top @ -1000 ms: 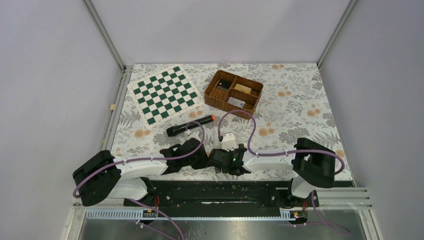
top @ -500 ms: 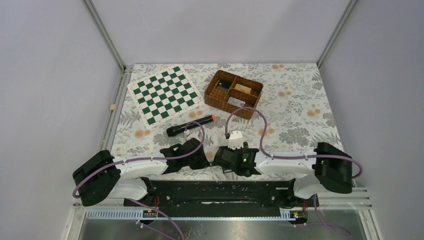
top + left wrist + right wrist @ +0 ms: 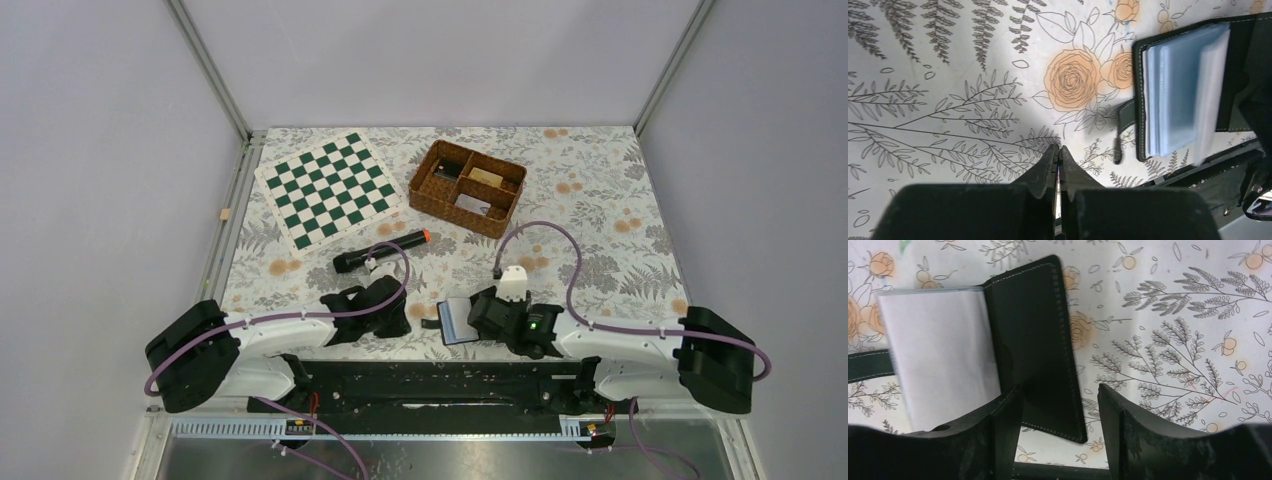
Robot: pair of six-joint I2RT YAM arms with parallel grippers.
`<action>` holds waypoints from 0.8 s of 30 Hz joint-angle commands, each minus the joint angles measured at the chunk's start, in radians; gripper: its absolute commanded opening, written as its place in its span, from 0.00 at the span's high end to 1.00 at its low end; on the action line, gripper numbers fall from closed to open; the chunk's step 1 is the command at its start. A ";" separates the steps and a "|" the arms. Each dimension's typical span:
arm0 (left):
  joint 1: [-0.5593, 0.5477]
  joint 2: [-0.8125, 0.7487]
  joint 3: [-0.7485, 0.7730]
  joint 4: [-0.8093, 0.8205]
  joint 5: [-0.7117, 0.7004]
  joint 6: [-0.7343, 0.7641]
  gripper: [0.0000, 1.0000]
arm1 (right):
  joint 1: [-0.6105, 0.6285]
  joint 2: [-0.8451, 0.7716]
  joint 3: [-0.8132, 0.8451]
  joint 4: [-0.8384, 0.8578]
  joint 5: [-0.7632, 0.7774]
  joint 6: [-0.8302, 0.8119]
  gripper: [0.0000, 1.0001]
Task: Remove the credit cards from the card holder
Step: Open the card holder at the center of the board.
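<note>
The card holder (image 3: 457, 322) lies open near the table's front edge, its black cover (image 3: 1033, 340) flat and pale blue-grey sleeves (image 3: 943, 355) fanned up. In the left wrist view the card holder (image 3: 1188, 90) is at the right, with its tab toward the left gripper. No credit cards show in any view. My right gripper (image 3: 1060, 402) is open, its fingers straddling the near corner of the black cover with a gap on the right side. From above, the right gripper (image 3: 480, 320) sits at the holder's right edge. My left gripper (image 3: 1059, 148) is shut on nothing, over bare cloth left of the holder.
A green-and-white chessboard mat (image 3: 330, 190) lies at the back left and a brown wicker basket (image 3: 467, 186) with compartments at the back centre. A black cylinder with an orange tip (image 3: 380, 251) lies behind the left arm. The black base rail (image 3: 440, 378) runs just in front of the holder.
My right arm has swung to the right and its jaws have narrowed. The card holder, hidden under the gripper before, now shows open. The left arm has shifted slightly.
</note>
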 commanded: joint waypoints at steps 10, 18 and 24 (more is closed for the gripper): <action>0.023 -0.096 0.046 -0.057 -0.044 0.072 0.99 | -0.085 -0.172 -0.150 0.168 -0.118 0.002 0.53; 0.021 -0.166 0.077 0.140 0.215 0.140 0.76 | -0.098 -0.163 -0.156 0.188 -0.125 0.003 0.59; 0.021 -0.018 0.111 0.179 0.187 0.132 0.82 | -0.132 -0.147 -0.174 0.190 -0.141 0.012 0.64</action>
